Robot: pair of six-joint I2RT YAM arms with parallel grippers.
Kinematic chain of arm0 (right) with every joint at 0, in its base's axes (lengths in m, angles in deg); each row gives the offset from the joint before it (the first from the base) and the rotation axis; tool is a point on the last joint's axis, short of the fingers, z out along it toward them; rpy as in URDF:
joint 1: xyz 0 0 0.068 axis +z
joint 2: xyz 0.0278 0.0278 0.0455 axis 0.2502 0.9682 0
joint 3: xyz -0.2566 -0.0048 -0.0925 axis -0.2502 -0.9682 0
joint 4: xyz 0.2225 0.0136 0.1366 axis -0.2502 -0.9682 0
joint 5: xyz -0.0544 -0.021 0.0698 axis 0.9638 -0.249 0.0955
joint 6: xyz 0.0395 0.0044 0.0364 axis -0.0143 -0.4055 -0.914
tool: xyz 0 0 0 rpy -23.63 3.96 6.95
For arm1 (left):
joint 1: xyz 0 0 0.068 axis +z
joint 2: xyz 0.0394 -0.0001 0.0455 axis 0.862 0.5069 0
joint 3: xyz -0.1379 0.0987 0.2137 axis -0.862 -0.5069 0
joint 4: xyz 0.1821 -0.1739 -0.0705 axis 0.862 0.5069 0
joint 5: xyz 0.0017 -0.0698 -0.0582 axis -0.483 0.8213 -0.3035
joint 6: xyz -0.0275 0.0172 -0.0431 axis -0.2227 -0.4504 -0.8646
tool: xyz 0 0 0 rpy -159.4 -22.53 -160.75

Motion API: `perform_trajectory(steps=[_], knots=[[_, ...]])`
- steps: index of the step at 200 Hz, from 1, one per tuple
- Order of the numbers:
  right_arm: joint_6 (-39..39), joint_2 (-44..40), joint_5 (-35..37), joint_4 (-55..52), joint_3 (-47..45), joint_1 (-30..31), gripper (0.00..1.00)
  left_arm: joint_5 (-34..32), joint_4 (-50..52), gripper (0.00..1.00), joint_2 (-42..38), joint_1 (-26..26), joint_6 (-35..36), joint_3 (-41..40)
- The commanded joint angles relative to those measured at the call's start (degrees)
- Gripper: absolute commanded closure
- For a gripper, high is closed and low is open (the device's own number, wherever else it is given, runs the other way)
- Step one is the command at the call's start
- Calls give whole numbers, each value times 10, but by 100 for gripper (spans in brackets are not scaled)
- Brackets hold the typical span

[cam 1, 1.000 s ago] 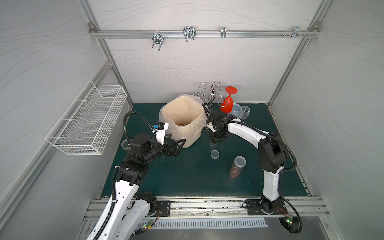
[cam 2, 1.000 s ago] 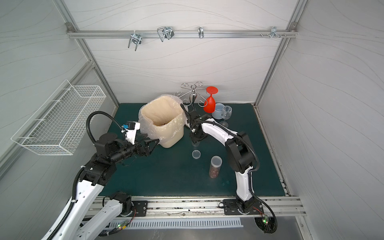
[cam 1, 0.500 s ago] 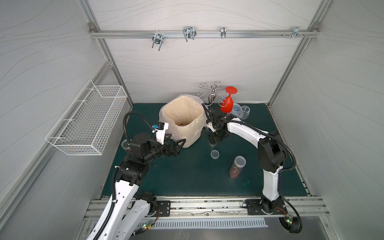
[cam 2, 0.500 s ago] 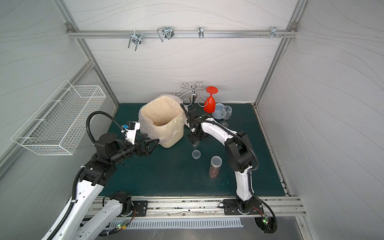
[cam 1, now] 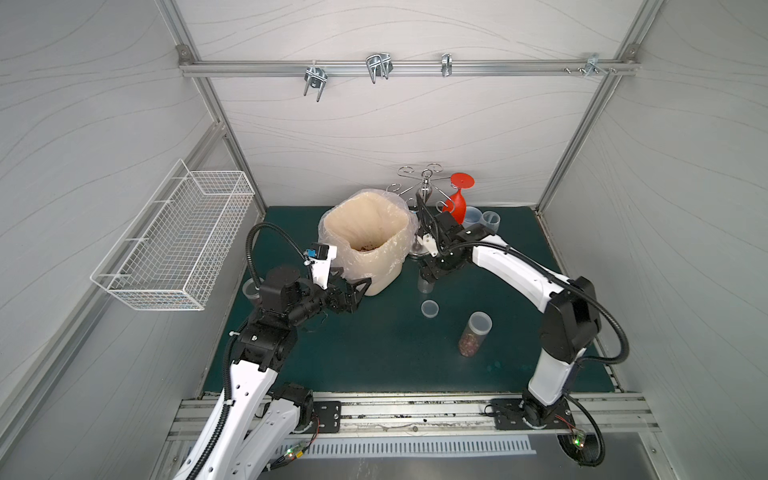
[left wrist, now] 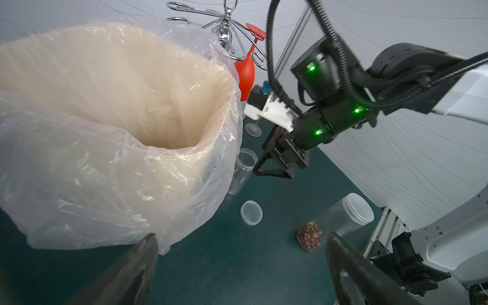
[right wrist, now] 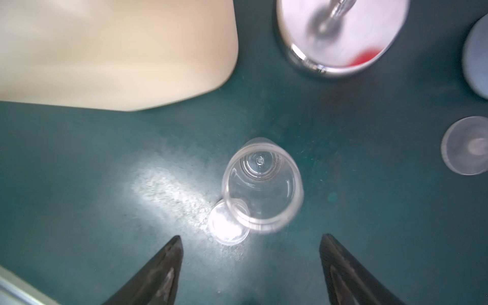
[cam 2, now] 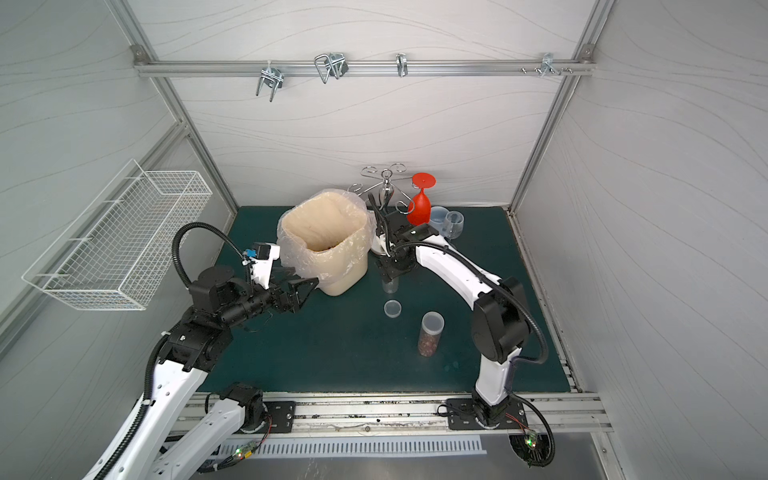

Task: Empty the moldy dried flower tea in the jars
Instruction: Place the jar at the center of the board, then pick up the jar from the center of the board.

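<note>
**Right pincer apart over the empty short jar**

Your right gripper (right wrist: pixel 250 237) hangs above the short open jar (right wrist: pixel 261 184). Its jaws are apart and touch nothing. The jar stands upright and empty on the green mat (cam 1: pixel 374 353), just beside the lined bin (cam 1: pixel 374 272). A loose lid (cam 1: pixel 429 308) lies flat on the mat near it. The tall jar (cam 1: pixel 473 336) stands lidded, apart from the bin, with dried flower tea (left wrist: pixel 309 236) in its bottom. A few reddish bits (cam 1: pixel 365 248) show inside the bin. Your left gripper (left wrist: pixel 242 236) sits at the bin's side, jaws wide, holding nothing. A third jar (cam 1: pixel 250 288) is half hidden behind the left arm, and you cannot read its contents.
</note>
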Motion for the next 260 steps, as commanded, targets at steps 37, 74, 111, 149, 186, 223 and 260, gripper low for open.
perform_trajectory(steps=[37,74,111,149,186,223,260], knots=[[-7,-140,-5,-33,-47,6,14,12,-16,1,-8,-1,-5,2],[-38,-253,-21,-57,-92,6,12,21,-20,1,-7,-1,-10,1],[-69,-323,-15,-137,-113,9,8,35,-28,1,-3,-1,-13,-1],[-96,-361,14,-215,-155,20,6,45,-29,1,0,-1,-14,0],[-120,-379,10,-232,-203,38,5,57,-32,1,2,-1,-16,0],[-128,-362,17,-225,-207,57,5,62,-33,1,4,-1,-18,1],[-144,-325,23,-234,-208,62,10,59,-29,1,2,-1,-16,1]])
